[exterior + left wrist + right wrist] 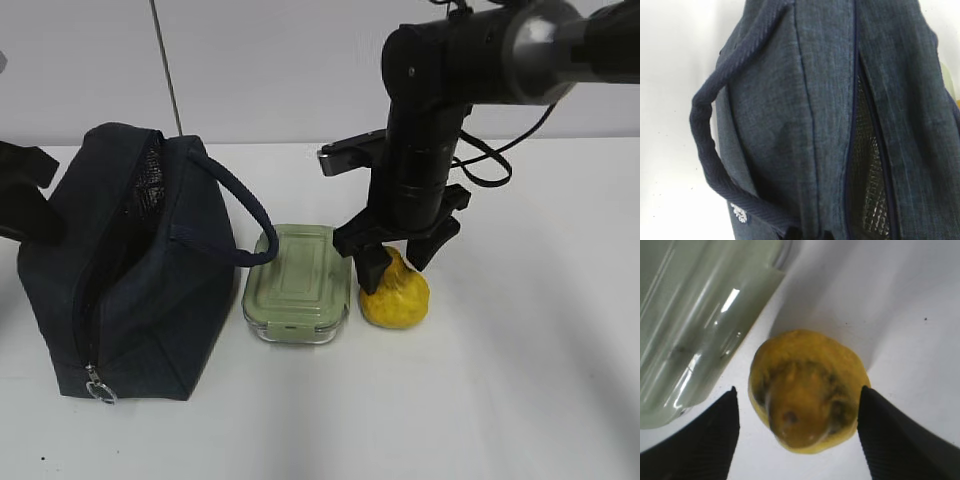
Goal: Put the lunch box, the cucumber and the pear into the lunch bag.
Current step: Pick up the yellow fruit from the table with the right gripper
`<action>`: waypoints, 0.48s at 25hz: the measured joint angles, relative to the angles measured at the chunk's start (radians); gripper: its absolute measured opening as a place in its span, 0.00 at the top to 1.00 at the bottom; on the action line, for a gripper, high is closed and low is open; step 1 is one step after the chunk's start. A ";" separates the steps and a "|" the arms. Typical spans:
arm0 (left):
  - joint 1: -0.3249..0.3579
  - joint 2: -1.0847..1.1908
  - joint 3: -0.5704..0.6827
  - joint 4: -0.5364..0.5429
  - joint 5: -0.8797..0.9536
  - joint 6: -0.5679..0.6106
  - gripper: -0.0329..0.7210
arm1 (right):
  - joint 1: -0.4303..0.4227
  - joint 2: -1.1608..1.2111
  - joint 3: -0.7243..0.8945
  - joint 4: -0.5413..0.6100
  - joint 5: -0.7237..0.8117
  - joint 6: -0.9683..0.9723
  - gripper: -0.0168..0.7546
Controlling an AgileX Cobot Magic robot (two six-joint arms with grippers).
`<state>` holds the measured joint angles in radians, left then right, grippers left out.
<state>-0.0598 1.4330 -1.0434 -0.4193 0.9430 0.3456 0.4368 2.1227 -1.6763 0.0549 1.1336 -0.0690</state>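
The navy lunch bag (140,280) stands at the left, its top zipper open and silvery lining showing; it fills the left wrist view (805,115). The lunch box (297,283) with its sage-green lid sits right of the bag and also shows in the right wrist view (695,315). The pear (396,296) stands right of the box. My right gripper (398,265) is open, straight above the pear (807,390), one finger on each side of its neck without touching. My left gripper (25,200) is at the bag's left end; only its dark tips (810,235) show. The cucumber is out of view.
The white table (520,380) extends to the right of and in front of the pear. The bag's loop handle (250,215) hangs over toward the lunch box. The zipper's ring pull (100,390) lies at the bag's near end. A white wall stands behind.
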 joint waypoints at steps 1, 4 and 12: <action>0.000 0.000 0.000 0.000 0.000 0.000 0.94 | 0.000 0.007 0.000 -0.001 -0.002 0.000 0.30; 0.000 0.000 0.000 0.000 -0.001 0.000 0.94 | 0.000 0.009 -0.002 -0.013 -0.010 -0.006 0.53; 0.000 0.000 0.000 0.000 -0.002 0.000 0.94 | 0.002 -0.053 -0.004 -0.007 -0.027 -0.007 0.72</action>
<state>-0.0598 1.4330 -1.0434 -0.4193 0.9414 0.3456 0.4388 2.0694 -1.6803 0.0476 1.1064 -0.0756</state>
